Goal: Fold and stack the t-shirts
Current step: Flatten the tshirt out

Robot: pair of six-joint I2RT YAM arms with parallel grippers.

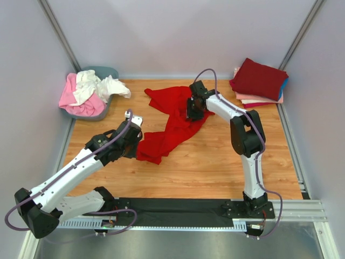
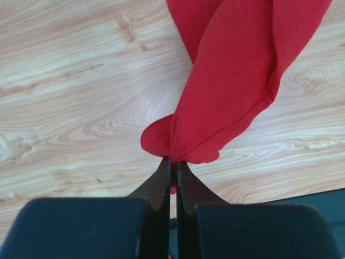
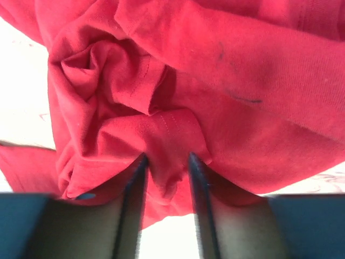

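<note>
A bright red t-shirt point(image 1: 173, 123) lies crumpled across the middle of the wooden table. My left gripper point(image 1: 138, 148) is shut on the shirt's near-left edge; in the left wrist view a corner of the red t-shirt point(image 2: 232, 81) is pinched at the closed tips of the left gripper point(image 2: 173, 161). My right gripper point(image 1: 193, 111) is down on the shirt's far part. In the right wrist view a bunched fold of the red t-shirt point(image 3: 215, 65) fills the narrow gap of the right gripper point(image 3: 167, 157). Folded shirts are stacked at the back right, the dark red t-shirt point(image 1: 259, 78) on top.
A grey tub point(image 1: 78, 113) at the back left holds a pink t-shirt point(image 1: 81, 101) and a white t-shirt point(image 1: 101, 86). Under the dark red shirt in the stack, pink layers point(image 1: 257, 100) and a blue edge point(image 1: 284, 83) show. Grey walls close in the table.
</note>
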